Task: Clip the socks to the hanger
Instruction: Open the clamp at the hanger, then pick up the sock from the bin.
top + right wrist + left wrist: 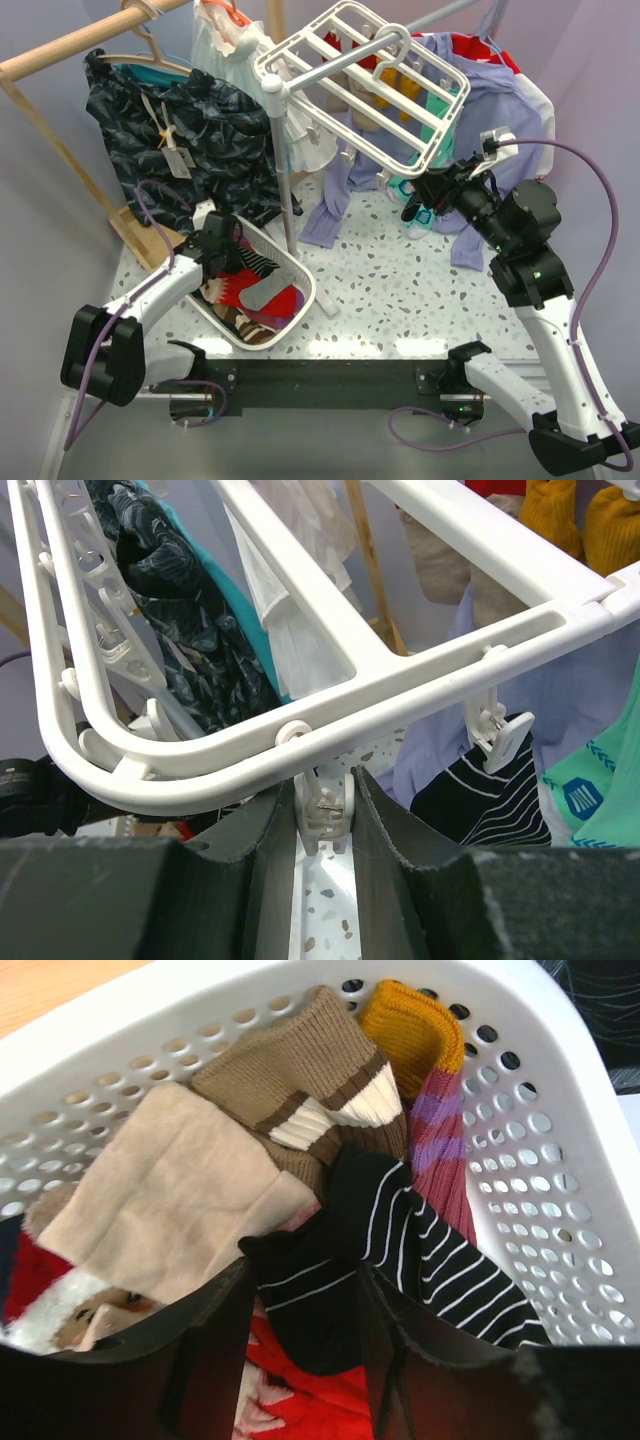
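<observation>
Right wrist view: right gripper (325,795) pinches a clip (322,818) under the hanger (200,770) rim, prob. to hold it open for a sock. Left gripper (305,1290) is down in the basket (560,1210), jaws flanking a black striped sock (420,1250). Can't tell if it grips yet. The socks (300,1410) are the many-coloured pieces in the basket, mostly in plain view.

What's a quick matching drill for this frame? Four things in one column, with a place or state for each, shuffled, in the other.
1. left gripper
2. right gripper
3. hanger
4. mustard-cuffed sock

A. a tilted white grid frame
B. pinching a white clip
C. lying against the perforated wall of the basket
D. down in the basket, fingers either side of a black striped sock

Pairs: 1-D, 2-B, 3-A, 4-C
</observation>
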